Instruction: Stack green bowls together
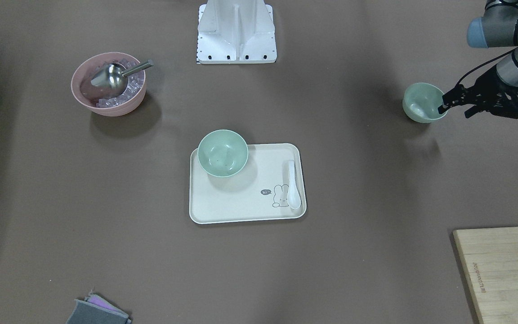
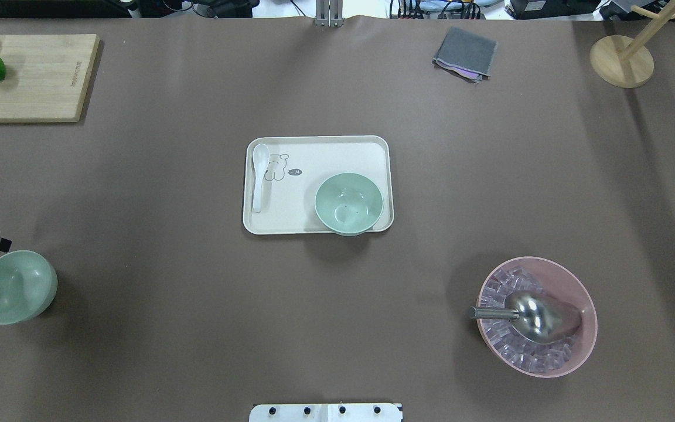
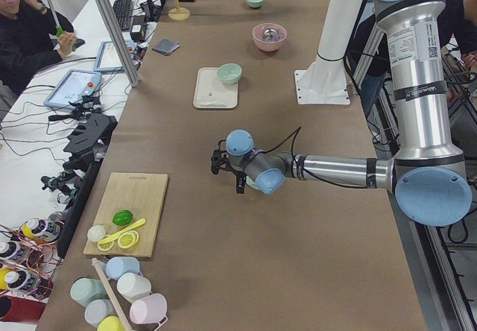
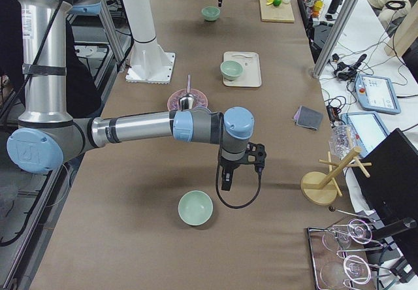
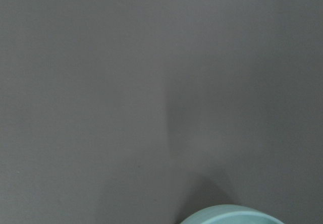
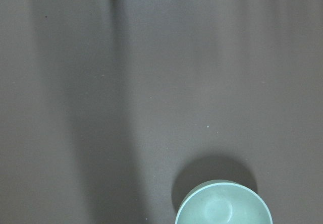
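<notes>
Three pale green bowls show. One green bowl (image 1: 222, 153) stands on the cream tray (image 1: 241, 200), at its corner nearest the robot. A second bowl (image 1: 423, 102) stands on the table at my far left (image 2: 15, 286). My left gripper (image 1: 454, 111) hangs just beside this bowl's rim, open and empty; its wrist view catches only the rim (image 5: 232, 216). The third bowl (image 4: 196, 208) stands at my far right and shows in the right wrist view (image 6: 223, 206). My right gripper (image 4: 225, 184) hovers beside it, open.
A pink bowl (image 1: 119, 108) with ice and a metal scoop (image 1: 110, 76) stands on my right. A white spoon (image 1: 292, 184) lies on the tray. A cutting board (image 2: 33, 82) with fruit, a grey cloth (image 2: 465, 53) and a wooden stand (image 2: 621, 61) sit along the far edge.
</notes>
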You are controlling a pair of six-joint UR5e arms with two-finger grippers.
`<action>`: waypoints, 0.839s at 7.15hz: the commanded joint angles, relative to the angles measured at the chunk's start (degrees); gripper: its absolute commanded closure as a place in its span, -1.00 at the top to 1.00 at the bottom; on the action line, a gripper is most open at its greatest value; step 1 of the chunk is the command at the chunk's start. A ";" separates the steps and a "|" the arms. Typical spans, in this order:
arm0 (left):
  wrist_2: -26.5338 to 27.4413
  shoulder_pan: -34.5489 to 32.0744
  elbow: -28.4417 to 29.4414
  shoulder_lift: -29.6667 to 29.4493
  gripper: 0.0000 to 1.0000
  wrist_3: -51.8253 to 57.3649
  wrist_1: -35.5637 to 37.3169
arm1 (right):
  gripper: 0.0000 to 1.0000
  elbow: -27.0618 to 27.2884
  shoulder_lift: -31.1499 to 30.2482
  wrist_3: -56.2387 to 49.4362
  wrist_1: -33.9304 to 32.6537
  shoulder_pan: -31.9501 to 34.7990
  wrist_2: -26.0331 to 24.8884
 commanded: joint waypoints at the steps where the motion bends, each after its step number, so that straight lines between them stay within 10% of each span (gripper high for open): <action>1: 0.00 0.35 0.32 -0.02 0.86 -0.19 -0.19 | 1.00 -4.24 -1.53 -1.08 1.50 -0.21 -0.33; 4: -0.01 0.44 0.58 -0.19 0.08 -0.19 -0.19 | 1.00 -8.21 -5.85 -1.79 10.13 -0.91 -0.50; 6: 0.00 2.01 1.19 -0.19 0.08 -0.19 -0.19 | 1.00 -8.30 -5.94 -1.61 10.04 -0.92 -0.33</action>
